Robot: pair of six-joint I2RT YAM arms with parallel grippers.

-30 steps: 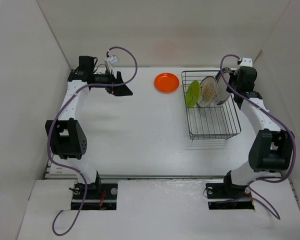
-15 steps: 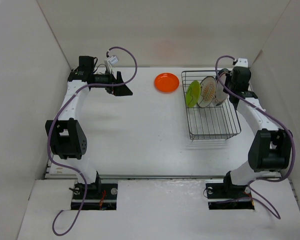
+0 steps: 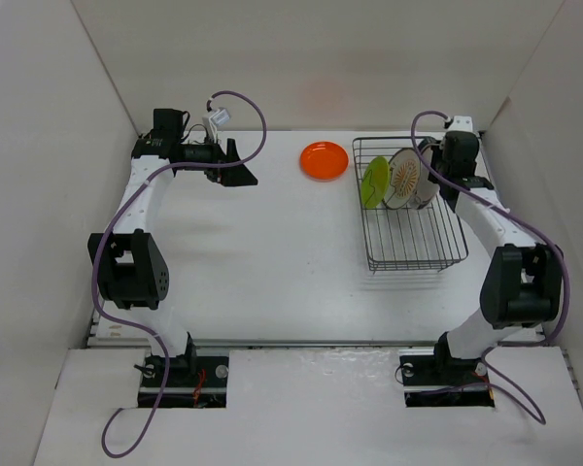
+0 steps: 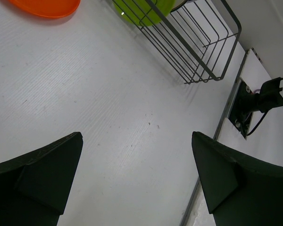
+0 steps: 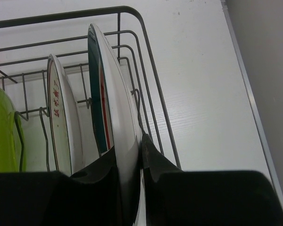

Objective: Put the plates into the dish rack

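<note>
At dish rack [image 5: 61, 15] right end: right tool [image 5: 130, 157] is clamping banded plate [image 5: 108, 94] on edge betw. prongs. Risk: letting go w/ rim unseated, plate tipping onto sunburst plate [image 5: 61, 122]. Orange plate [image 3: 325, 160] lying on bench [image 3: 272, 252]; left tool [image 4: 137, 165] gaping, idle.

White table [image 3: 272, 272], faint ribbed texture, few small specks. 3 plain white walls box it in: back wall [image 3: 311, 58], left wall [image 3: 39, 194], right wall [image 3: 564, 146]. Metal rail [image 3: 311, 342] along near table edge. White board [image 3: 311, 408] in front. Light even, soft shadows.
</note>
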